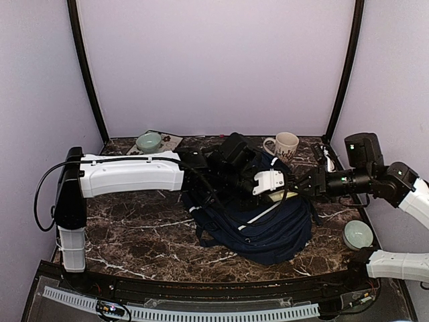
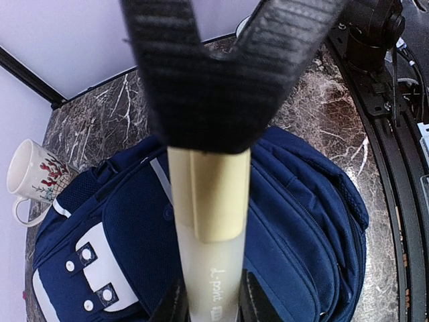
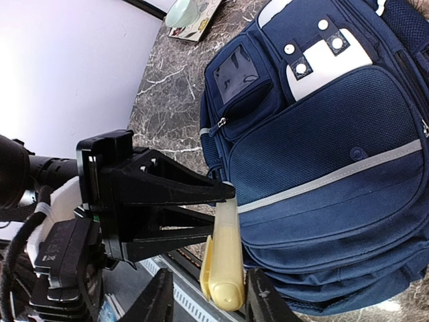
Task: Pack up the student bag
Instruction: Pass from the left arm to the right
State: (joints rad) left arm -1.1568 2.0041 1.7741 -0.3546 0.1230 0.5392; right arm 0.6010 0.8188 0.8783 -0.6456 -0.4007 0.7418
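Note:
The student bag (image 1: 271, 231), navy with white patches and a pale stripe, lies flat in the middle of the table; it also fills the left wrist view (image 2: 315, 221) and the right wrist view (image 3: 322, 147). Above it my left gripper (image 2: 211, 305) is shut on the clear barrel of a cream-yellow pen (image 2: 209, 255). The pen's capped end (image 3: 224, 282) points at my right gripper (image 3: 211, 298). Its jaws stand on either side of the cap, still open, with a gap on one side. Seen from above, the two grippers meet over the bag at the pen (image 1: 281, 196).
A white patterned mug (image 1: 285, 144) stands behind the bag. At the back left a teal bowl (image 1: 149, 141) sits on a flat tray. A second pale bowl (image 1: 357, 233) rests near the right arm's base. Dark marble table (image 1: 134, 235) shows left of the bag.

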